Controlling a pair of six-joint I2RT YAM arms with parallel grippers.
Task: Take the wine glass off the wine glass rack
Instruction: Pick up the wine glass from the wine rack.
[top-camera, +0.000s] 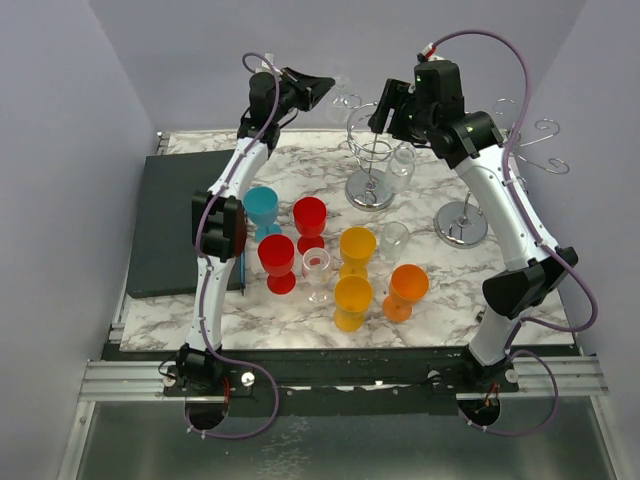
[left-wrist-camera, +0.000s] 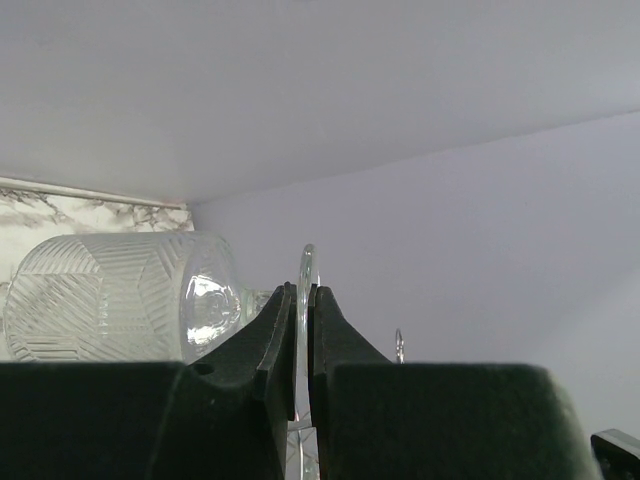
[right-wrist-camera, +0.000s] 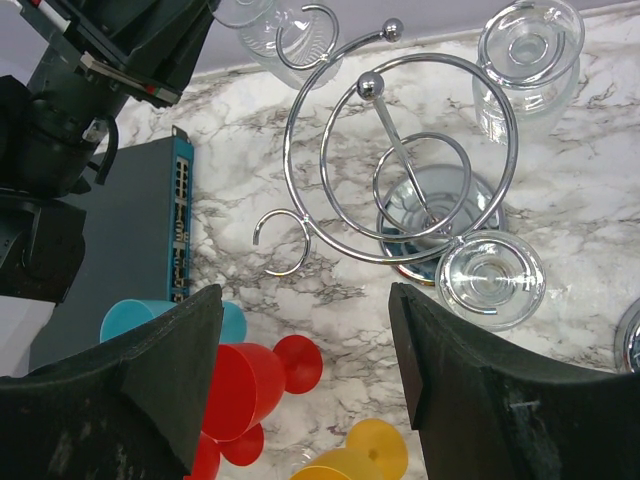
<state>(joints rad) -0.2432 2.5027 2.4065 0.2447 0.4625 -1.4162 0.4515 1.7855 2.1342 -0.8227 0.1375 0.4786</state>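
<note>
**Glass gripped by its foot at the rack's far-left side**

We are watching the left fingers (left-wrist-camera: 270, 345) clenching on the thin foot disc of the clear wine glass (left-wrist-camera: 120, 295). The disc is standing edge-on between them, and the ribbed bowl is hanging upside down below it. From above, the glass is sitting high at the far-left side of the wine glass rack (top-camera: 372, 165), right by one of its curled hooks. We cannot tell whether the stem is clear of that hook.

The right fingers (right-wrist-camera: 170, 370) are standing wide apart, gripping nothing, and are hovering directly above the rack. Two other clear glasses (right-wrist-camera: 492, 280) are hanging from the rack's other hooks. Coloured goblets (top-camera: 310, 218) are standing on the tabletop (top-camera: 450, 300) — all on the near side of the rack.
</note>
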